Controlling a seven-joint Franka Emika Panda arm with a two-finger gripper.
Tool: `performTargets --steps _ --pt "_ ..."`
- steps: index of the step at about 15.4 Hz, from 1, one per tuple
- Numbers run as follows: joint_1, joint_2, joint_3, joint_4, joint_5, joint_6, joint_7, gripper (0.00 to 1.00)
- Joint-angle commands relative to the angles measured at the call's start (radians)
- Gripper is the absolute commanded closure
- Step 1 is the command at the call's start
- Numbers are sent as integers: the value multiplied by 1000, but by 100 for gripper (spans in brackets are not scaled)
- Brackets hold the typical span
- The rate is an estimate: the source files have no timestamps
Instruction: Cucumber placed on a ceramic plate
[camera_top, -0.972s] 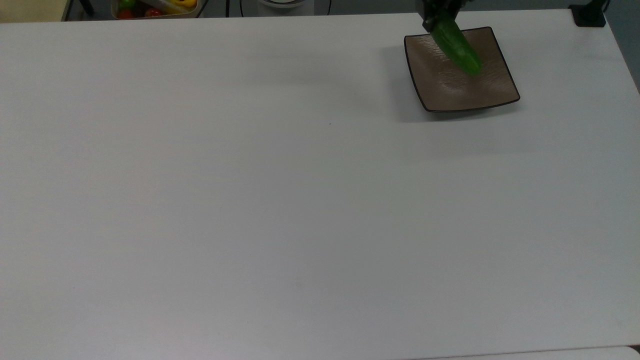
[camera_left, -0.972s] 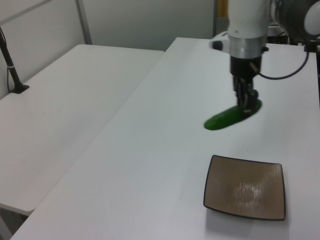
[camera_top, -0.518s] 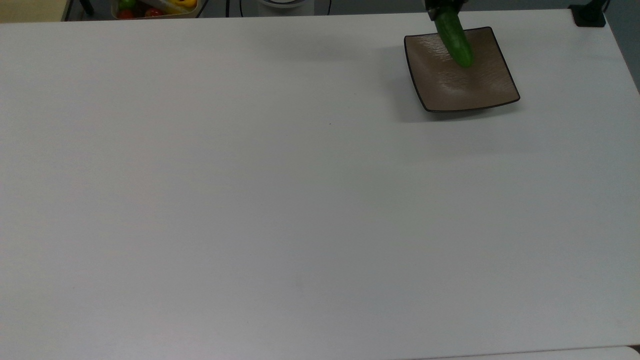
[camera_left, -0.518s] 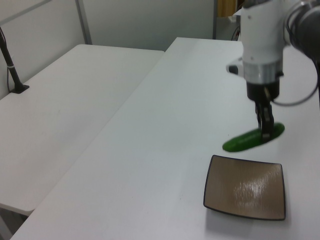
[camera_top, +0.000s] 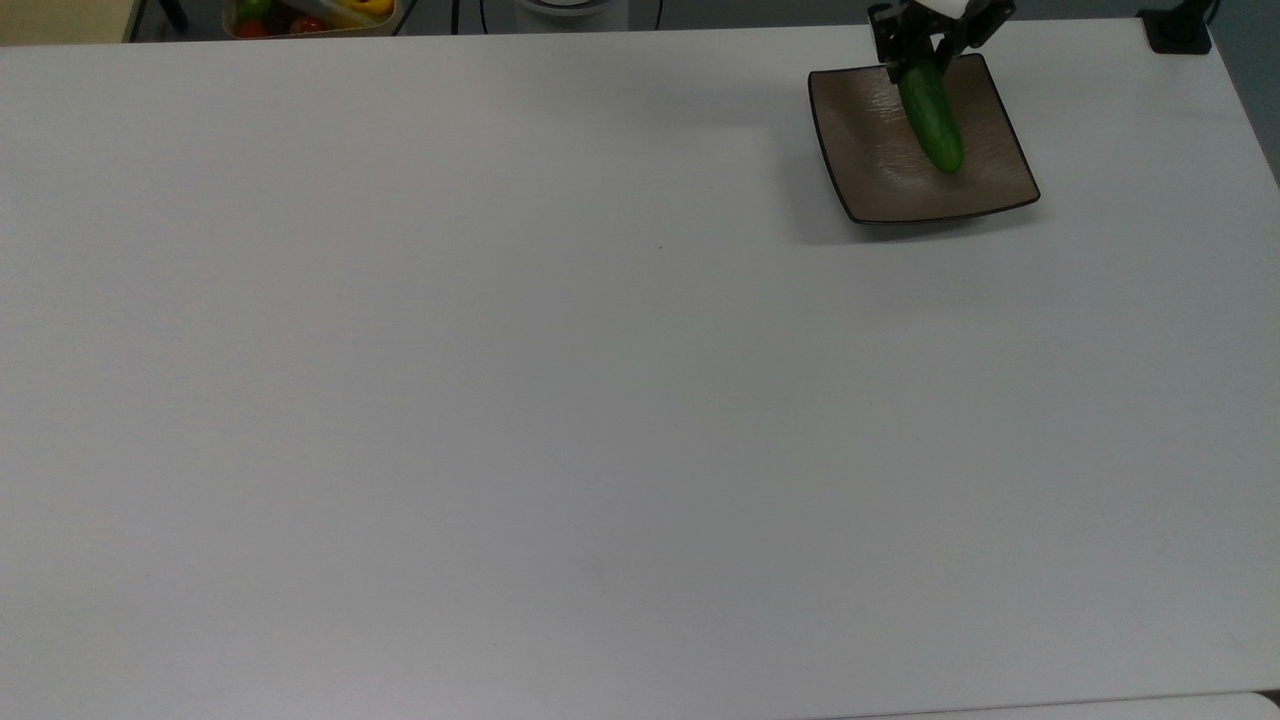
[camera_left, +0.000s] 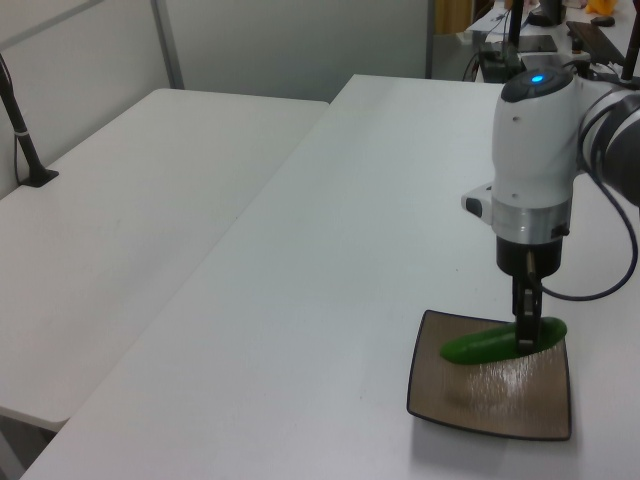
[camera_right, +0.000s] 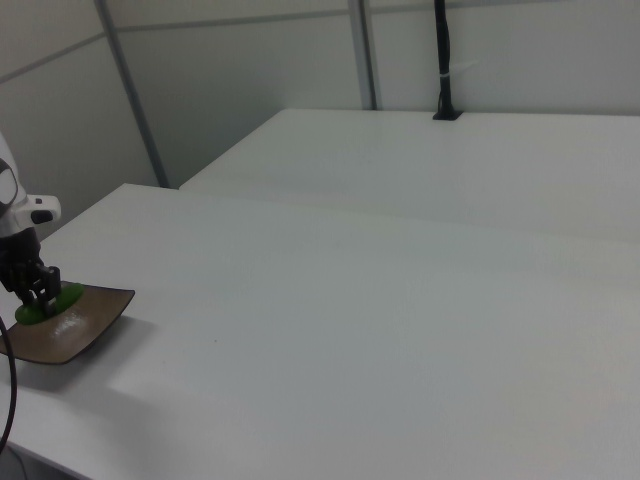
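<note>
Cucumber (camera_left: 495, 343) in gripper (camera_left: 526, 335) over ceramic plate (camera_left: 490, 395), table (camera_top: 500, 400) around

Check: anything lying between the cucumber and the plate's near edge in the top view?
Nothing. In the top view, from the cucumber, held in the gripper, down to the plate's lower edge there is bare brown plate surface.

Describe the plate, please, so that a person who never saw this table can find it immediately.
On the wide white table, look at the far corner on the top view's right. The ceramic plate lies there, under the gripper that holds the cucumber. It is square, glossy brown with a thin dark rim.
</note>
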Motion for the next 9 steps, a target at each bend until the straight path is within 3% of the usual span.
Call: performTargets --steps 1,2,4,9 --pt "-10 17 2 -8 1 60 27 33" --pt "-11 17 2 -5 0 60 27 28" --pt "-13 16 2 0 -1 57 27 0" --pt "-40 -32 2 62 -1 -58 24 0"
